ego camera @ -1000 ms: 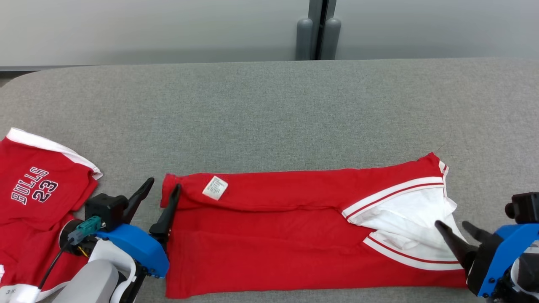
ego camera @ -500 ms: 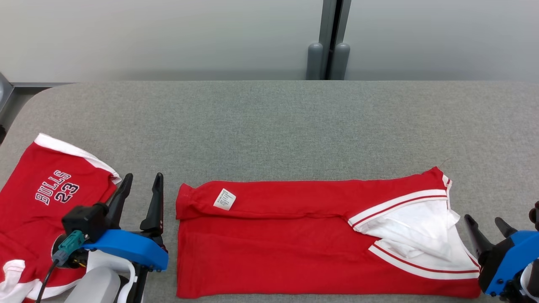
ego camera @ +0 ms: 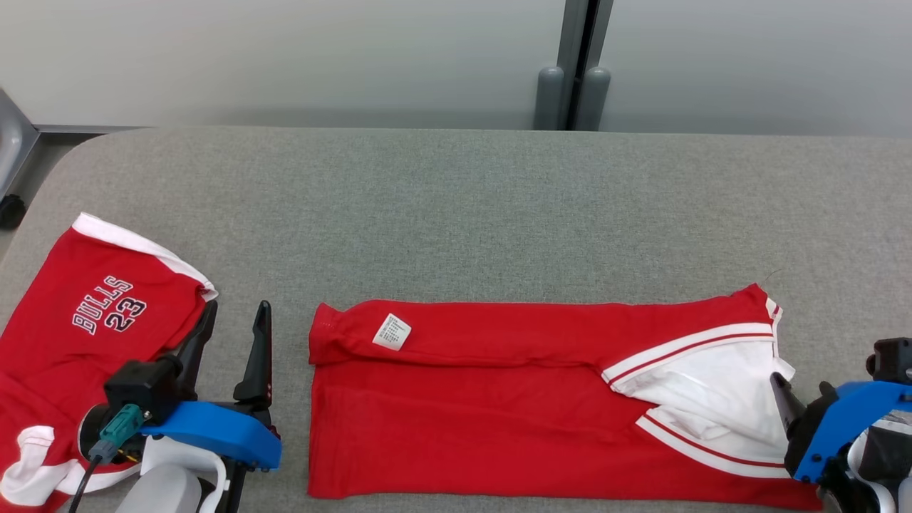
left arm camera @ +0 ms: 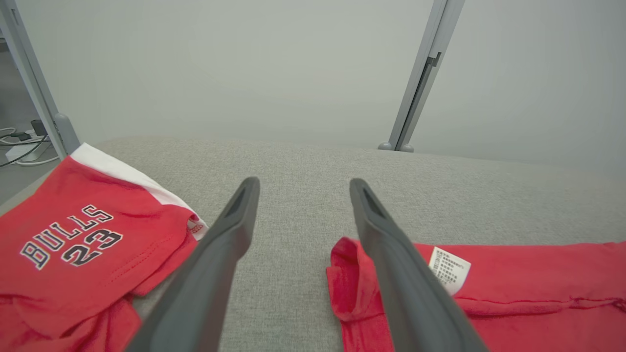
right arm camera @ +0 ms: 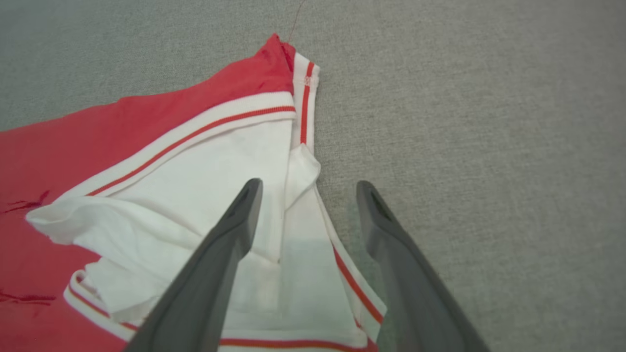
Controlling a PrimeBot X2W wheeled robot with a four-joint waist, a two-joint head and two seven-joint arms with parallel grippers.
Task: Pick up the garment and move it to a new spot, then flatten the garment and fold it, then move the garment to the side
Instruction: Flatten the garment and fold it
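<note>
Our left gripper (ego camera: 237,306) stood wide open with nothing between its fingers. It hung over bare table (ego camera: 456,214), with the near end of the garment (ego camera: 470,406) just right of its right finger and a second shirt (ego camera: 92,313), printed BULLS 23, just left of its left finger. Our right gripper (right arm camera: 309,183) was wide open and empty too. Its left finger hung over the garment's white, stripe-trimmed end, and its right finger over the table just beside that edge. We could not tell whether any tip touched cloth.

The garment lay as a long band between our two grippers, its far long edge turned over with the label (ego camera: 392,332) facing up. We judged the move and the flattening done, and a first lengthwise fold made. Left for us were folding the band across its length and shifting it to the side.
</note>
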